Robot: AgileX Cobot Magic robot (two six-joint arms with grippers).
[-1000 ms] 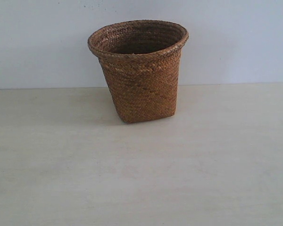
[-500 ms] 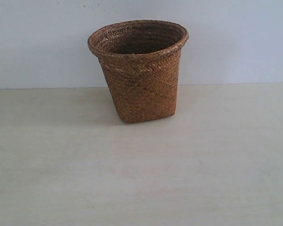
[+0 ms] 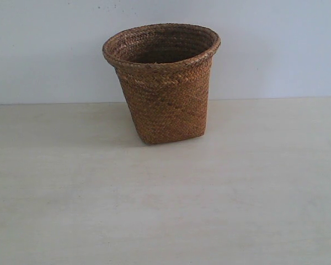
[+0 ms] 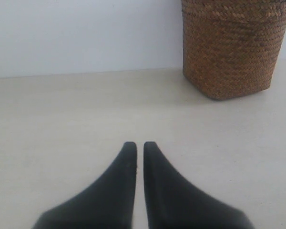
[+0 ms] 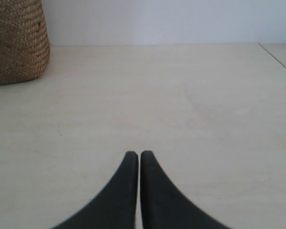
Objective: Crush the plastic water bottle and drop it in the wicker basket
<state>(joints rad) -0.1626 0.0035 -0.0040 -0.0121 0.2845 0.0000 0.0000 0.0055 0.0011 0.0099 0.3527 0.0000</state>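
Note:
The brown wicker basket (image 3: 163,83) stands upright at the back middle of the pale table, against the wall. It also shows in the left wrist view (image 4: 231,47) and at the edge of the right wrist view (image 5: 16,40). The plastic water bottle is out of view in every frame. My left gripper (image 4: 137,144) hovers over bare table, shut with only a thin slit between its black fingers and nothing held. My right gripper (image 5: 136,153) is likewise shut and empty above the table. Neither gripper shows in the exterior view.
The pale wooden table (image 3: 165,210) runs up to a light wall (image 3: 276,49). A seam or table edge (image 5: 279,59) shows at the far side of the right wrist view.

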